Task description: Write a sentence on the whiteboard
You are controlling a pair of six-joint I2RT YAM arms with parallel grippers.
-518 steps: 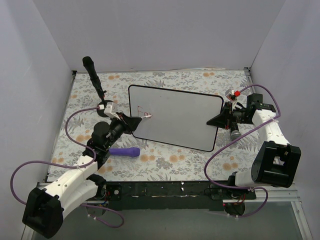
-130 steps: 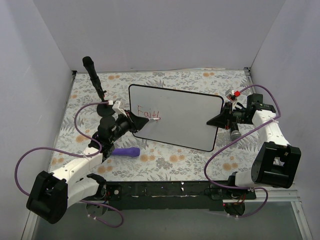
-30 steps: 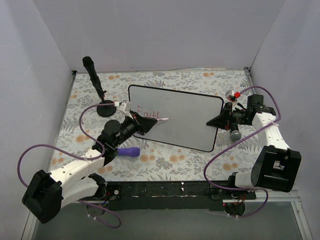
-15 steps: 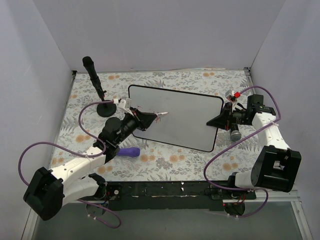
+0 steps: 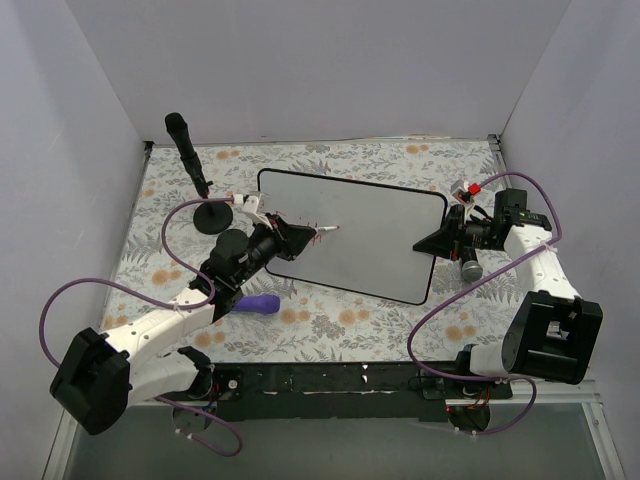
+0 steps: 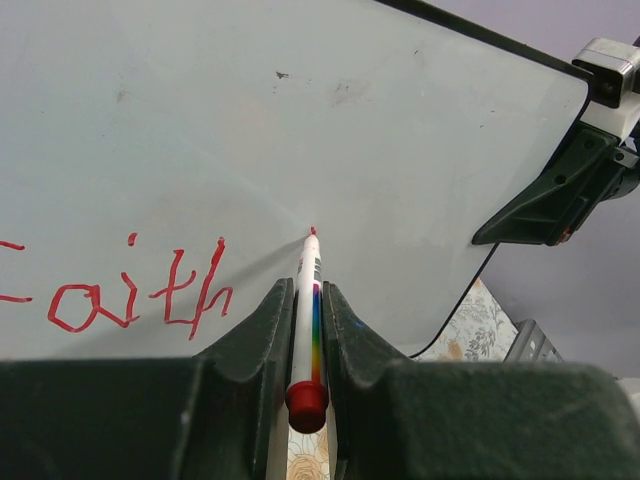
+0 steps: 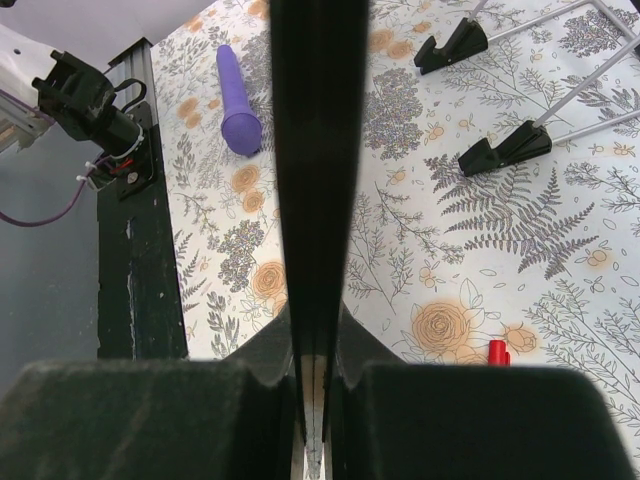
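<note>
Since a second ago the left arm has swung up and toward the far side. It carried the marker tip a little farther along the whiteboard (image 5: 380,240), and the arm now covers the lettering in the top view. Much earlier only the first letters were there; now the sentence (image 6: 140,295) reads as one red word, "Faith", with its F cut off at the left edge of the left wrist view. It sits on the left part of the board.

The left pincer (image 5: 308,237) is clenched around a white marker (image 6: 308,300) with a rainbow stripe and a red end cap. The pen points forward along the fingers. Its red tip is just right of the final "h" and slightly above it, right at the glossy surface, though actual contact cannot be told.

The whiteboard stands tilted on its black feet in the middle of the floral table (image 5: 330,320), its face turned toward the arms. The right pincer (image 5: 425,244) is clamped on the board's right edge. In the right wrist view the black frame runs edge-on between the closed fingers (image 7: 260,395), and two of the board's feet (image 7: 510,148) rest on the cloth beyond.

A purple cylinder (image 5: 252,303) lies on the table near the left arm. A black microphone-shaped wand (image 5: 188,150) leans on a round base at the far left. A small red cap (image 7: 497,351) lies on the cloth under the board.
</note>
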